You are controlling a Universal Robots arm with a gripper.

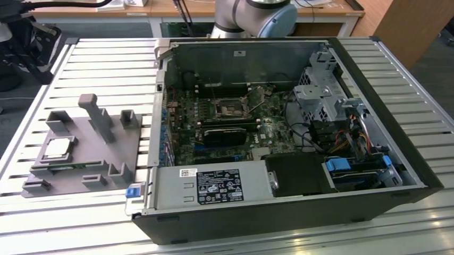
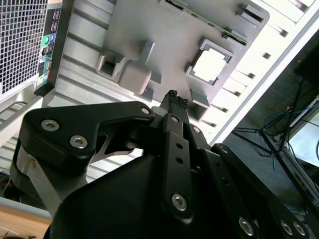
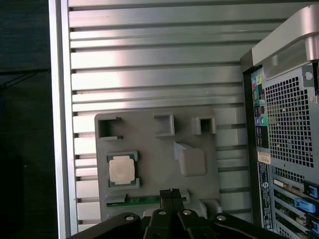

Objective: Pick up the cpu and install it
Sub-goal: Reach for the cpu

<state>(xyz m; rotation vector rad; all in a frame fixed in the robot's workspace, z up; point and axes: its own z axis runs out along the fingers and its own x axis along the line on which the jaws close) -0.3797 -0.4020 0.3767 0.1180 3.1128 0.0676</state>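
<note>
The cpu, a small silvery square chip, lies in a framed pocket of the grey tray on the exterior view's left. Both wrist views show the cpu from well above. My gripper hangs high over the tray, off to one side of the chip, its black fingertips pressed together and holding nothing. Inside the open computer case, the dark square socket sits on the motherboard.
The open computer case stands on the slatted metal table, right beside the tray. A green memory stick lies in a tray slot near the cpu. A tall grey post rises from the tray. The arm's base is behind the case.
</note>
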